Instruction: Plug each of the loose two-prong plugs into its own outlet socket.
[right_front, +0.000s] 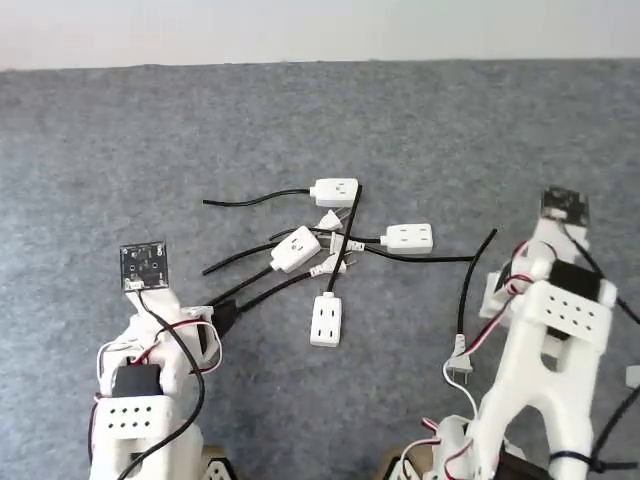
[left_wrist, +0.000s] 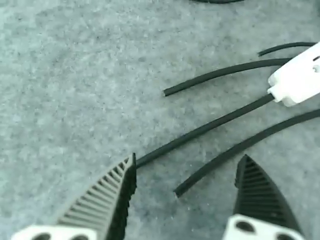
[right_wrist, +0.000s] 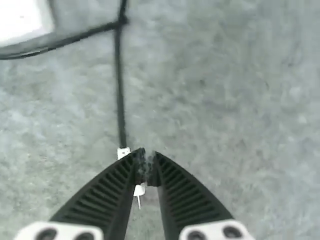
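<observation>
Several white outlet sockets on black cords lie mid-table: one (right_front: 335, 191) at the back, one (right_front: 408, 237) to the right, one (right_front: 296, 249) in the middle, one (right_front: 326, 320) nearest. Small loose white plugs (right_front: 333, 243) lie among them. My left gripper (left_wrist: 189, 160) (right_front: 215, 322) is open low over the mat, with loose black cord ends (left_wrist: 176, 192) between its fingers and a socket (left_wrist: 299, 79) beyond. My right gripper (right_wrist: 145, 160) is shut above a two-prong plug (right_wrist: 124, 152); a metal prong (right_wrist: 137, 197) shows between the fingers. That plug (right_front: 458, 368) shows beside the right arm.
Grey felt mat (right_front: 120, 140) covers the table. Black cords (right_front: 250, 198) fan out to the left of the sockets. The cord of the plug below my right gripper runs away from it and crosses another cord near a socket (right_wrist: 22, 17).
</observation>
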